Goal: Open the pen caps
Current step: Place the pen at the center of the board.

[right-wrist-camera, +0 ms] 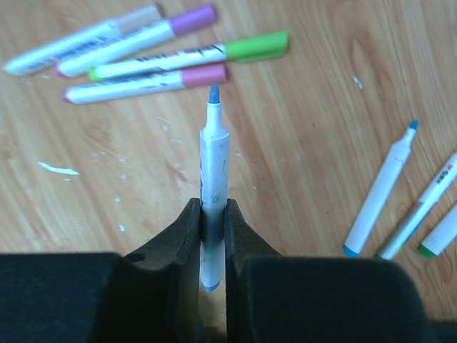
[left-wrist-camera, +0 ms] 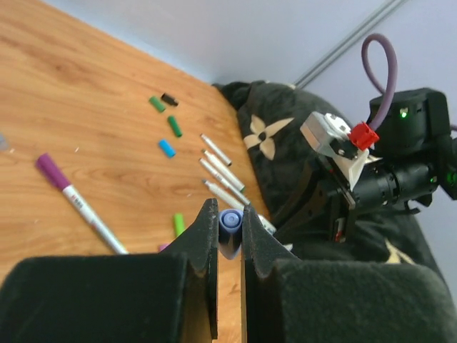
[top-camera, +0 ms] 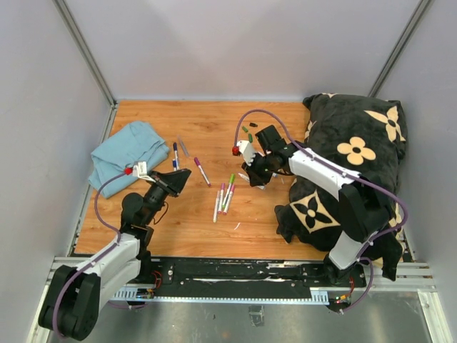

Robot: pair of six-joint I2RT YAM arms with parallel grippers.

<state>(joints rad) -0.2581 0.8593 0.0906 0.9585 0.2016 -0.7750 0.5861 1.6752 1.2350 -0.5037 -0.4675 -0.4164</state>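
My left gripper (left-wrist-camera: 230, 214) is shut on a small blue pen cap (left-wrist-camera: 230, 223), held above the wood with its round end facing outward. My right gripper (right-wrist-camera: 213, 207) is shut on a white pen barrel (right-wrist-camera: 213, 153) whose bare blue tip points away. In the top view the left gripper (top-camera: 180, 176) and right gripper (top-camera: 255, 179) stand apart over the table. Loose caps lie ahead of the left gripper: green (left-wrist-camera: 156, 103), black (left-wrist-camera: 169, 98), green (left-wrist-camera: 174, 126) and blue (left-wrist-camera: 166, 148). Capped pens lie under the right gripper, with purple (right-wrist-camera: 191, 18), green (right-wrist-camera: 257, 46) and pink (right-wrist-camera: 203, 74) caps.
Uncapped barrels (left-wrist-camera: 221, 168) lie by the black flower-print cushion (top-camera: 350, 171), which fills the right side. A folded blue cloth (top-camera: 127, 156) sits at the left. A purple-capped pen (left-wrist-camera: 75, 202) and a blue-capped pen (top-camera: 175, 155) lie on the wooden table (top-camera: 207, 128).
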